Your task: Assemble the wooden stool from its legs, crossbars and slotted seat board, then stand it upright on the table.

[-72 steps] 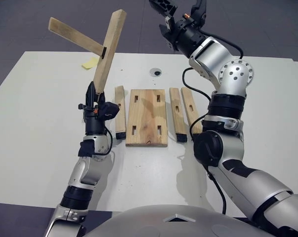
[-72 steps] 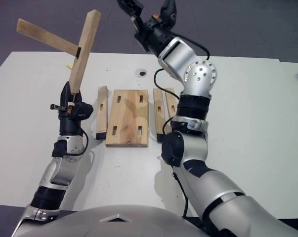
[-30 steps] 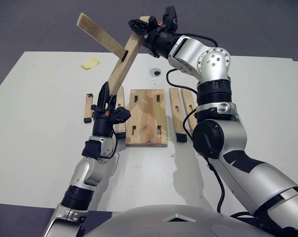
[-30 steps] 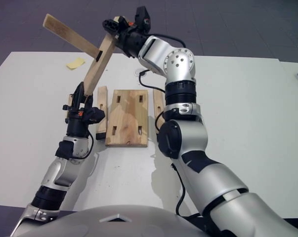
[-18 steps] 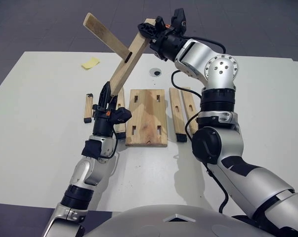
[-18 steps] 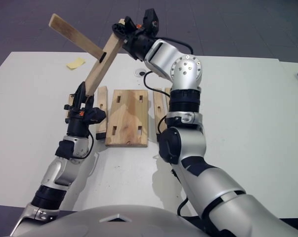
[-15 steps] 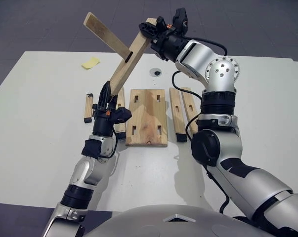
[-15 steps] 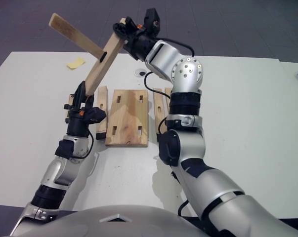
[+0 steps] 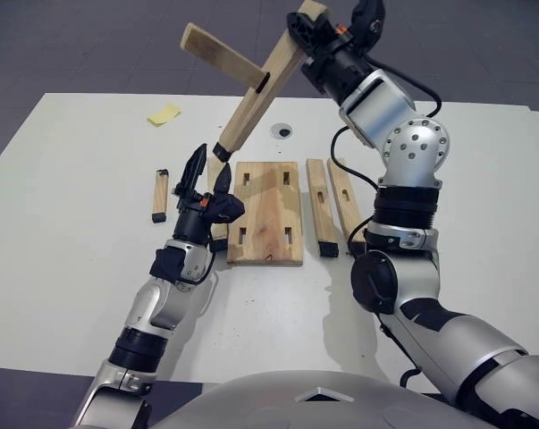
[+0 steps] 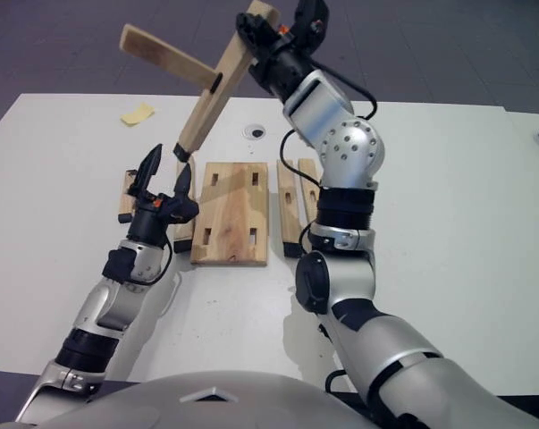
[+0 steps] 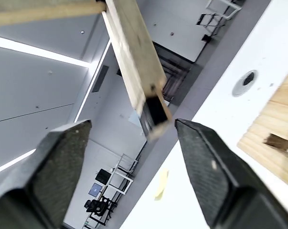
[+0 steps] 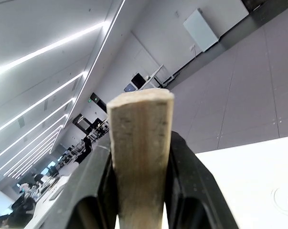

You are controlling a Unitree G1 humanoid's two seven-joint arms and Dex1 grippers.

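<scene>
One leg (image 9: 260,94) with a crossbar (image 9: 220,55) slotted through it is held aloft, clamped near its top end in the right tool (image 9: 303,34). The left tool (image 9: 209,174) is spread wide and empty just below its foot. The seat board (image 9: 267,214) is left flat on the bench (image 9: 72,179) with loose legs (image 9: 321,214) beside it, so most assembly is judged undone. Open room is offered above the board.

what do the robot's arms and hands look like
The left arm and right arm are silver-grey shells with black joints. The right one has a round perforated cap and loose black cables. The left hand and right hand are black, with two tapered fingers and small orange marks.
</scene>
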